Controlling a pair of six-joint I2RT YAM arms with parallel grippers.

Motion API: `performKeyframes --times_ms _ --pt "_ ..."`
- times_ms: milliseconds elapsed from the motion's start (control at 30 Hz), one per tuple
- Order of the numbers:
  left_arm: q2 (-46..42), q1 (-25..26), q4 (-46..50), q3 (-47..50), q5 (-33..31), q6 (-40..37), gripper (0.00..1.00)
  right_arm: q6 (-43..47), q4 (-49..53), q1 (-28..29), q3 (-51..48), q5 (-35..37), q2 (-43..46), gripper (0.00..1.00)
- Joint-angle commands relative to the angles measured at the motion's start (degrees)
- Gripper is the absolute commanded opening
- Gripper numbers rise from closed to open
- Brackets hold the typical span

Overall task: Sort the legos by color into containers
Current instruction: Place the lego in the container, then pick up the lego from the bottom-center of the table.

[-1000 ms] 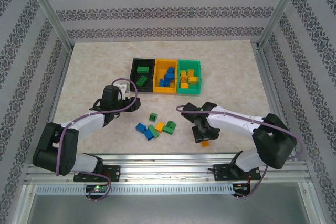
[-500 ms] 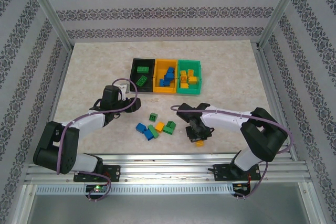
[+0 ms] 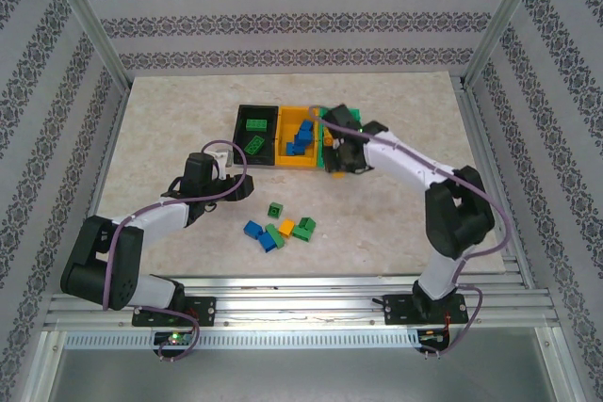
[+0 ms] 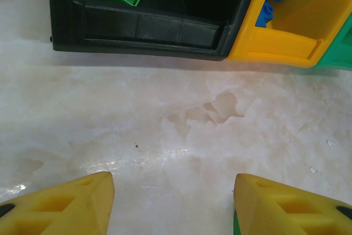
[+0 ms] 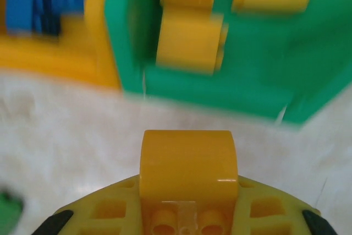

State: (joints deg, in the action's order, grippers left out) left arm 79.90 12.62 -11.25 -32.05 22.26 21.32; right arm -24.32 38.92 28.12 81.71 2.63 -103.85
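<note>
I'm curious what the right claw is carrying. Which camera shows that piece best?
The right wrist view: the yellow-orange brick sits large and close, pinched in the right gripper, just short of the green bin. From the top camera, the gripper's own body hides most of it.

- Tabletop: pale marble-look surface, smooth, soft sheen.
- Black bin, 11 o'clock in your left wrist view: moulded plastic, satin.
- Yellow-orange bin, 1 o'clock there: smooth plastic, glossier.
- Green bin: smooth plastic.
- Yellow-orange brick in your right gripper: glossy plastic, bright highlight on its edge.
- Frame rails, 6 o'clock from above: bare ribbed metal.
- Walls: matt, patterned.
</note>
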Motion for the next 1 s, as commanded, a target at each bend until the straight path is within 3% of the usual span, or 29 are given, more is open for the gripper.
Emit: performKeyframes --times_ms 0,67,133,200,367,633,767,967 --pt "0.4 -1.0 -2.7 0.5 0.6 0.5 0.60 5.3 1.4 -2.9 9.3 2.8 -7.4 0.25" --pt "0.9 -1.2 -2.2 0.0 0.9 0.2 0.61 6.1 2.2 -4.3 15.3 3.0 -10.9 0.32" --pt "0.9 -1.3 -1.4 -0.4 1.4 -0.1 0.62 6.2 3.9 -4.9 19.8 2.7 -13.9 0.48" --pt "0.5 -1.4 -1.5 -0.3 1.3 -0.2 0.63 6.3 3.5 -3.7 19.7 2.6 -13.8 0.51" --pt "0.2 -1.5 -1.8 0.0 1.4 0.1 0.63 7.8 2.6 2.2 13.4 4.0 -9.6 0.52" --pt "0.8 -1.9 -2.8 0.3 1.7 1.3 0.63 10.1 -0.2 13.1 -1.9 -5.0 1.3 0.51" --pt "0.2 -3.2 -3.6 1.3 1.5 2.5 0.62 14.7 1.2 19.7 -4.8 -13.2 1.2 0.51" --pt "-1.4 -7.7 -7.2 4.5 3.3 6.0 0.62 16.4 3.2 23.7 -6.7 -14.2 -2.2 0.51"
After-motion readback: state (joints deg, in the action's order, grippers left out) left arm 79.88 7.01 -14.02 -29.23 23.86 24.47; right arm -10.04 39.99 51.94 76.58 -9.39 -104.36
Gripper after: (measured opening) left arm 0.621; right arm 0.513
